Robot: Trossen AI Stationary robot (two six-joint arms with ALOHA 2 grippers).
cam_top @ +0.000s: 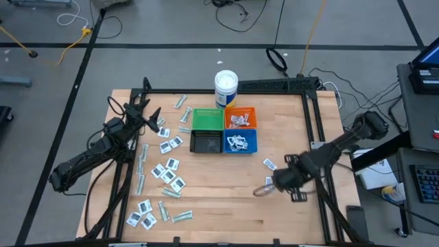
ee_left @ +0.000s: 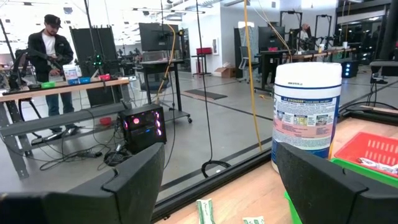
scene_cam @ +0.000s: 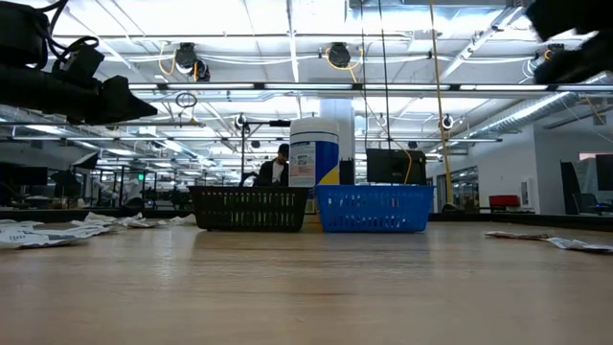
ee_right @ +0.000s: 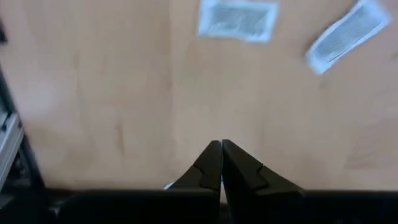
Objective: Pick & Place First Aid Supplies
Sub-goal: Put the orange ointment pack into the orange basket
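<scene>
The table carries a block of four square bins at its middle, and that block serves as the landmark here. The green bin and orange bin form the far row, the black bin and blue bin the near row, with a white tub just beyond them. Some white sachets already lie in the orange and blue bins.

Most of the first aid supplies lie scattered to the left of the bins and toward the near left corner: white sachets and slim green strips, pointing every way. Only two lie right of the bins: one sachet near the blue bin's near right corner, and another packet further toward the near edge.

The left gripper hangs above the table left of the green bin, its jaws standing wide apart and holding nothing; its wrist view looks level past the tub into the room.

The right gripper is right of and nearer than the blue bin, its jaws pressed together on a thin packet, tips pointing down at bare wood. In its wrist view the two packets lie ahead of the tips, apart from them. My judgement: the right arm is plainly nearer these two, but must first carry the packet it holds to the bins and release it there.
</scene>
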